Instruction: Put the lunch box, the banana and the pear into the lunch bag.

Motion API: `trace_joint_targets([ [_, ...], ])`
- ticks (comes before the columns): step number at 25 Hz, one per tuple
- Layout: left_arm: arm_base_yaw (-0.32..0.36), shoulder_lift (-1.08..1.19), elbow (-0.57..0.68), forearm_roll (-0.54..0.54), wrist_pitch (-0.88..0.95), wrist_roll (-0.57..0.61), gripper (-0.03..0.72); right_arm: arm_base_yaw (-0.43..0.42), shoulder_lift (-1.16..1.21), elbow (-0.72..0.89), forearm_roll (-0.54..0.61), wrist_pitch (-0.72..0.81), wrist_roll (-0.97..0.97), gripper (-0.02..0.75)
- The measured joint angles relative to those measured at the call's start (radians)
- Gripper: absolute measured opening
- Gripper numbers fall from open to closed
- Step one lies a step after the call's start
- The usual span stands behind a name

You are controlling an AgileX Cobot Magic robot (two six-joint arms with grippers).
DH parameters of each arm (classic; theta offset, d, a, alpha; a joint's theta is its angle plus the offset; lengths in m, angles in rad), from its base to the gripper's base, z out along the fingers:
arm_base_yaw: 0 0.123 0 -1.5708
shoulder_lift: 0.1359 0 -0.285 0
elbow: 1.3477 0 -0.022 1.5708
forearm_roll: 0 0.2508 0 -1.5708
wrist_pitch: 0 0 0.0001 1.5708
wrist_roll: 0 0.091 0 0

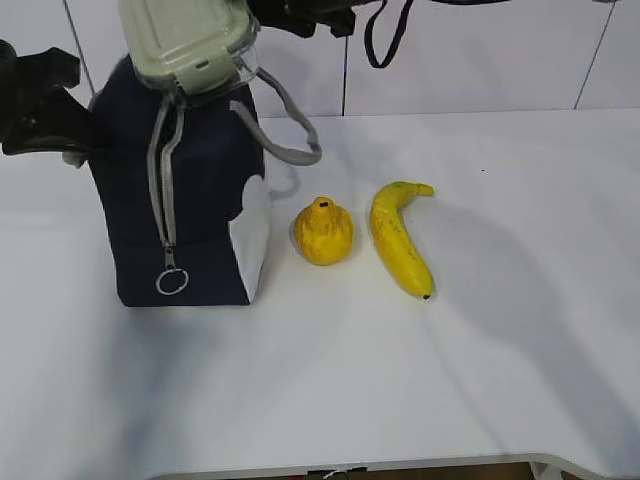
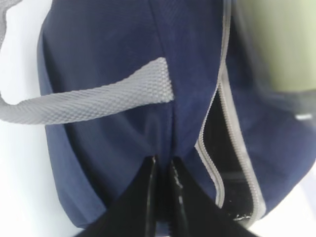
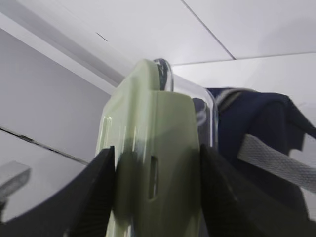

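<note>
The navy lunch bag (image 1: pixel 205 210) stands at the left with its zipper open at the top. My right gripper (image 3: pixel 157 158) is shut on the lunch box (image 1: pixel 190 40), clear with a sage-green lid (image 3: pixel 148 163), and holds it tilted at the bag's top opening. My left gripper (image 2: pixel 163 168) is shut on the bag's navy fabric (image 2: pixel 123 64) beside the open zipper (image 2: pixel 217 163). The pear (image 1: pixel 322 231) and the banana (image 1: pixel 400 238) lie on the white table to the right of the bag.
A grey webbing handle (image 1: pixel 290 140) loops off the bag's right side. The ring pull (image 1: pixel 172 282) hangs low on the bag's front. The left arm (image 1: pixel 35 100) is at the bag's left. The table's front edge (image 1: pixel 400 465) runs along the bottom.
</note>
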Motion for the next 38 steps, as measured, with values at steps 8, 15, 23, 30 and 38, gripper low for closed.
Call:
trace_joint_targets([
  [8, 0.000, 0.004, 0.000, -0.030, 0.000, 0.000, -0.006, 0.000, 0.037, -0.003, -0.178, -0.006, 0.035, 0.409],
  [15, 0.000, 0.004, 0.000, -0.043, 0.000, 0.000, -0.006, 0.015, 0.082, -0.003, -0.353, 0.009, 0.035, 0.409],
  [23, 0.000, 0.004, 0.000, -0.044, 0.002, 0.002, -0.006, 0.094, 0.089, -0.003, -0.405, -0.010, -0.061, 0.409],
  [30, 0.000, 0.004, 0.000, -0.039, 0.006, 0.002, -0.006, 0.120, 0.089, -0.003, -0.343, -0.027, -0.128, 0.409],
  [38, 0.000, 0.004, 0.000, -0.036, 0.014, 0.002, -0.006, 0.120, 0.122, -0.003, -0.277, -0.084, -0.131, 0.409],
])
